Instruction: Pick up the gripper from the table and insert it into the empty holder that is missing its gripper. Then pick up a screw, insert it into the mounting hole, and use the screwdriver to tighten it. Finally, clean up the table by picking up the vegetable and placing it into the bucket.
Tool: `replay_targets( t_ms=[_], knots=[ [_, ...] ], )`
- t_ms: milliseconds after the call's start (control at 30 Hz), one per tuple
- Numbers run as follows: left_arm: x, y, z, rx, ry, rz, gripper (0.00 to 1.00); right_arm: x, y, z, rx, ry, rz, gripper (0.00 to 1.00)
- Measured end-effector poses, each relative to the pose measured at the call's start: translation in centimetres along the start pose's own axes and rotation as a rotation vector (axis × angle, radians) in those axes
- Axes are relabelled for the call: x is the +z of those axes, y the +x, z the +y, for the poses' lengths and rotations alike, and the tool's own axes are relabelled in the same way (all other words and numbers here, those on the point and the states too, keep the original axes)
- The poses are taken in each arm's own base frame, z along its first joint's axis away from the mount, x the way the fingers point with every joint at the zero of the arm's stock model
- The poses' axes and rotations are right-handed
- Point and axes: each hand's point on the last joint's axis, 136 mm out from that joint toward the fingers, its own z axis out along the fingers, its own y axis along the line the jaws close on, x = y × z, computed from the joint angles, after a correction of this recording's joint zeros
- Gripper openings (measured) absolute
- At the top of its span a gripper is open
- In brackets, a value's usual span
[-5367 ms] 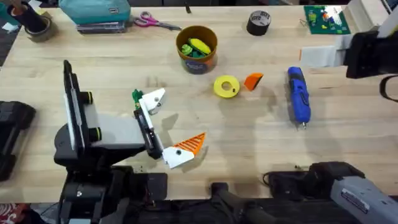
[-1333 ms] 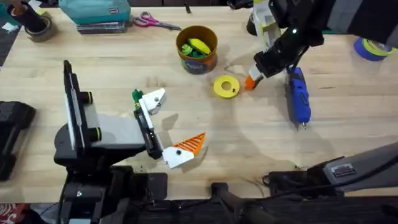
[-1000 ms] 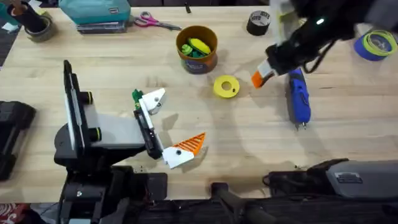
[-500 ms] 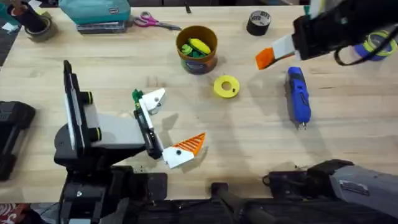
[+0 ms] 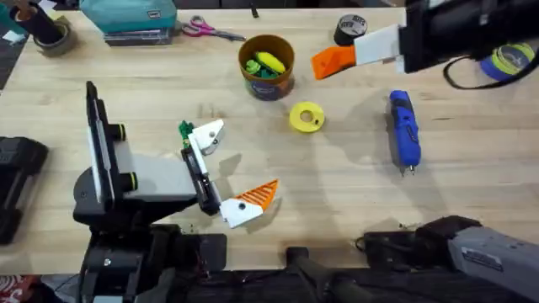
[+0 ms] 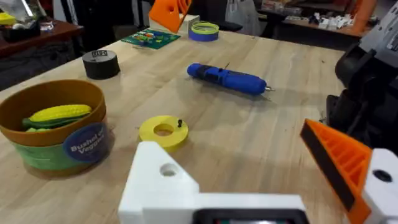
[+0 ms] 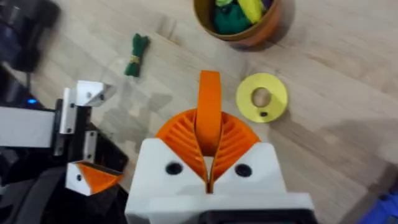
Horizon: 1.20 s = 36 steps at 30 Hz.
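Overhead, the table (image 5: pixel 337 194) spreads wide and pale under everything; the left arm lies on it well left of the bucket (image 5: pixel 267 66), its left gripper (image 5: pixel 229 168) spread open, one white finger ending in a bare holder (image 5: pixel 208 132) on the side nearer the bucket, the other finger (image 5: pixel 246 207) carrying an orange tip farther from the bucket; the right arm comes in just right of the bucket and above the table, its right gripper (image 5: pixel 330 61) pressed shut on the gripper (image 5: pixel 327 62), the orange wedge pinched between the two ribbed pads as the right wrist view shows (image 7: pixel 209 118).

The bucket holds a yellow corn cob (image 5: pixel 270 61) and green pieces; a second green vegetable (image 5: pixel 184 129) lies on the table left of the bucket, just beside the holder; the screwdriver (image 5: pixel 403 129) lies flat to the right of the bucket, bit pointing away from it; a yellow disc (image 5: pixel 306 117) sits between bucket and screwdriver, near the bucket, with a small dark screw (image 6: pixel 179 123) resting on it; a black tape roll (image 5: pixel 349 29) stands right of the bucket, behind the right gripper; scissors (image 5: pixel 208 31) lie left of the bucket at the far edge.
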Motion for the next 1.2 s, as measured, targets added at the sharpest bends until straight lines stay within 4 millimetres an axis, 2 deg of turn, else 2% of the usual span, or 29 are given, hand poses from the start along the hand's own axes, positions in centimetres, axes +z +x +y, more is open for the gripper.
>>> replay_targets(
  t_ms=[333, 500, 833, 1033, 1200],
  knots=[
    [0.0, 0.0, 0.0, 0.0, 0.0, 0.0, 0.985, 2.5, -0.7, 3.6, 0.013, -0.331, -0.076, 0.009],
    [0.0, 0.0, 0.0, 0.0, 0.0, 0.0, 0.986, 3.1, -1.5, 5.1, 0.021, -0.5, -0.14, 0.009],
    [0.0, 0.0, 0.0, 0.0, 0.0, 0.0, 0.986, 2.3, -2.1, 7.4, 0.014, -0.772, -0.246, 0.009],
    [0.0, 0.0, 0.0, 0.0, 0.0, 0.0, 0.986, 1.5, -0.8, 7.9, 0.039, -0.875, -0.256, 0.009],
    [0.0, 0.0, 0.0, 0.0, 0.001, 0.0, 0.985, 2.2, 1.8, 6.3, 0.172, -0.895, -0.181, 0.009]
  ],
)
